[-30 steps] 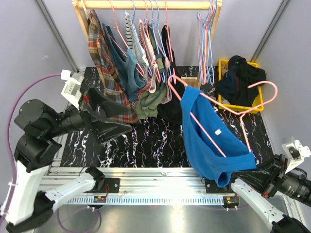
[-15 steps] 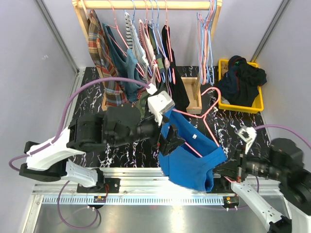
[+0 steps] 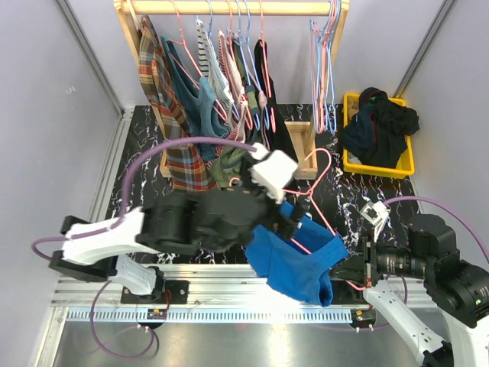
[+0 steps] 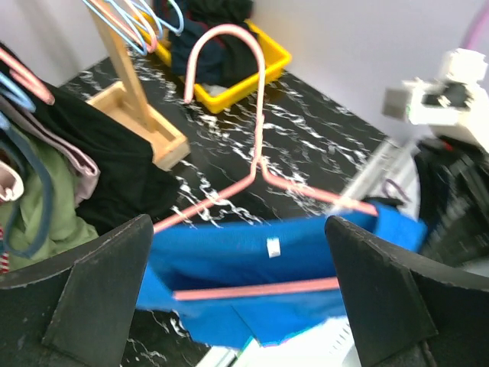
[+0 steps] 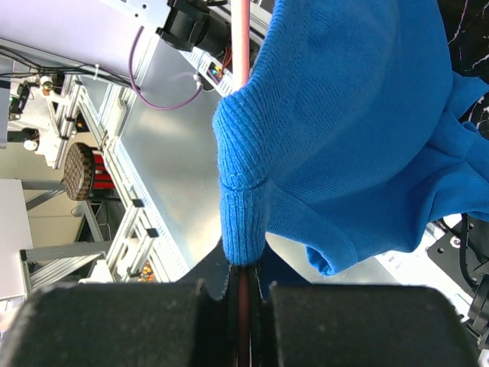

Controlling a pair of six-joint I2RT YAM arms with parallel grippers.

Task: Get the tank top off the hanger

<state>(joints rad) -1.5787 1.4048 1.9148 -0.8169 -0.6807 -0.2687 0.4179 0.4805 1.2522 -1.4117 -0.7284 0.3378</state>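
The blue tank top (image 3: 299, 264) hangs on a pink hanger (image 3: 319, 164) low over the table's front edge. My right gripper (image 3: 354, 269) is shut on the hanger's rod at its lower right end. In the right wrist view the rod (image 5: 244, 46) runs into the shut jaws (image 5: 244, 284), with the top's ribbed strap (image 5: 244, 218) bunched just above them. My left gripper (image 3: 286, 222) is wide open just above the top's upper edge. In the left wrist view its fingers (image 4: 92, 294) spread on either side of the blue top (image 4: 290, 256) and the hanger (image 4: 256, 145), touching neither.
A wooden clothes rack (image 3: 229, 8) at the back holds several garments (image 3: 172, 115) and empty hangers (image 3: 325, 69). A yellow bin (image 3: 378, 164) of dark clothes sits at the back right. The rack's wooden foot (image 3: 299, 145) stands behind the hanger.
My left arm has swung from the left side to the centre over the tank top. My right arm has pulled the hanger and top lower and nearer the centre.
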